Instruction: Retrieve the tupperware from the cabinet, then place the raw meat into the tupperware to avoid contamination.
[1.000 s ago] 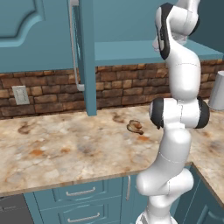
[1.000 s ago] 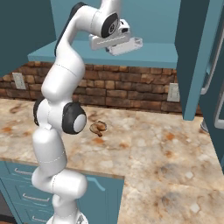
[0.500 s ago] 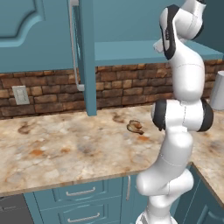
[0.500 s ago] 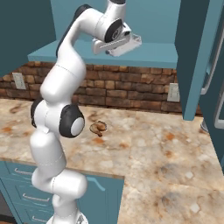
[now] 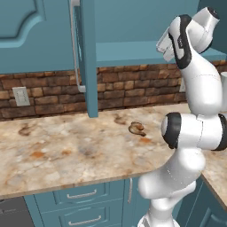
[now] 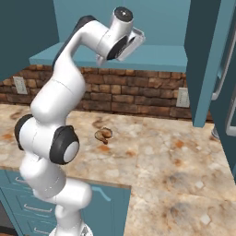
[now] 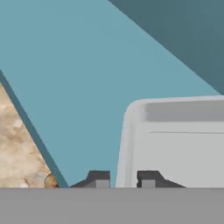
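The tupperware (image 7: 175, 140) was a shallow, pale whitish-grey plastic container with rounded corners and a raised rim, held tilted in the pincer in front of the teal shelf (image 7: 87, 87) inside the open cabinet (image 5: 133, 26). In the hand view its near left corner lay toward the camera and its side wall ran straight away from the fingertips (image 7: 99, 178); its full outline ran off the picture, so its long axis could not be told. The pincer (image 7: 124, 179) stood narrowly parted, one tip on each side of that rim, gripping the plastic. The raw meat (image 5: 137, 128), a small curled brown-and-tan lump, lay on the marble tabletop (image 5: 66, 155) below the cabinet, in front of the brick backsplash (image 5: 133, 84). The base views gave the meat, the hanging cabinet door (image 5: 88, 57) with its silver handle, and the arm reaching up to the shelf, while the hand view gave the container close up.
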{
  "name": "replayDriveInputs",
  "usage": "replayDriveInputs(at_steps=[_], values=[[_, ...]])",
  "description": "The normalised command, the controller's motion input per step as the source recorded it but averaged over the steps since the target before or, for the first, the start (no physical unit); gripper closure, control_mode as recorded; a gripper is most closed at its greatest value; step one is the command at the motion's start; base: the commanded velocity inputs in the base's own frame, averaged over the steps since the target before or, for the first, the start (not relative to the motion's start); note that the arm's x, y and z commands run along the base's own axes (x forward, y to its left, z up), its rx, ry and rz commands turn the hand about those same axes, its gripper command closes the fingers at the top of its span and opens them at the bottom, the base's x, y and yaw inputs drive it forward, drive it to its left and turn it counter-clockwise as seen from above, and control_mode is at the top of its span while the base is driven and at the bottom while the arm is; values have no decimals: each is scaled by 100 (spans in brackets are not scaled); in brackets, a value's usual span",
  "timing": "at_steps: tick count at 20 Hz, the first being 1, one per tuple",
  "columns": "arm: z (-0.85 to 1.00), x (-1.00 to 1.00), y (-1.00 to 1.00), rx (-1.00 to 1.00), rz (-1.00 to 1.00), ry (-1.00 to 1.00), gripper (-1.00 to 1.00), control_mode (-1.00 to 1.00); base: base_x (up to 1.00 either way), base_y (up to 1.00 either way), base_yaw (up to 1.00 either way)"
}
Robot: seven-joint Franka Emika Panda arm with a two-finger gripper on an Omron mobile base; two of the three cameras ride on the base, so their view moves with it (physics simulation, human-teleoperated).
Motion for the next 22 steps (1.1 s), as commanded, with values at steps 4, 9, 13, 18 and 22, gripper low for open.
replayDriveInputs(at_steps=[4, 9, 13, 18, 22], values=[[13, -67, 8, -4, 12, -2, 100, -100, 0, 0, 0], [25, -51, 16, 0, 12, 13, 100, -100, 0, 0, 0], [31, -49, 12, 0, 8, 16, 100, -100, 0, 0, 0], [22, -58, 7, 0, 6, 15, 100, -100, 0, 0, 0], [5, -73, 7, 0, 5, 10, 100, -100, 0, 0, 0]])
